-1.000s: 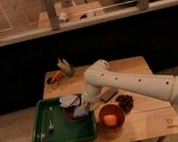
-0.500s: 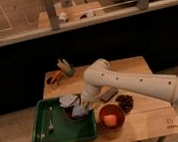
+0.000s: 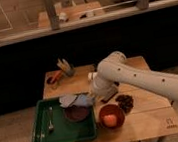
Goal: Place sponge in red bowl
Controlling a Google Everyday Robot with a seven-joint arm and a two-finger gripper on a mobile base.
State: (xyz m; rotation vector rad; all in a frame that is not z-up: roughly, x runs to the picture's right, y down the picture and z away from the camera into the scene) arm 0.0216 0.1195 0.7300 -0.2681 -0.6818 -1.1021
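The sponge (image 3: pixel 70 99) is a pale blue-grey piece held in my gripper above a dark bowl (image 3: pixel 76 113) at the right side of the green tray (image 3: pixel 47 138). My gripper (image 3: pixel 90 98) is at the end of the white arm (image 3: pixel 134 76), right at the sponge's right end and just above the tray's right edge. The red bowl (image 3: pixel 113 125) stands on the table just right of the tray, below and right of the gripper. It holds an orange round object (image 3: pixel 109 119).
A fork (image 3: pixel 49 119) lies in the tray's left half. A dark brown clump (image 3: pixel 124 102) sits right of the red bowl. At the table's back left are a cup of utensils (image 3: pixel 65 67) and an orange-handled tool (image 3: pixel 55 79). A counter runs behind.
The arm's elbow has swung to the right, and the gripper has shifted slightly right and up with the sponge. The bowls and tray have not moved.
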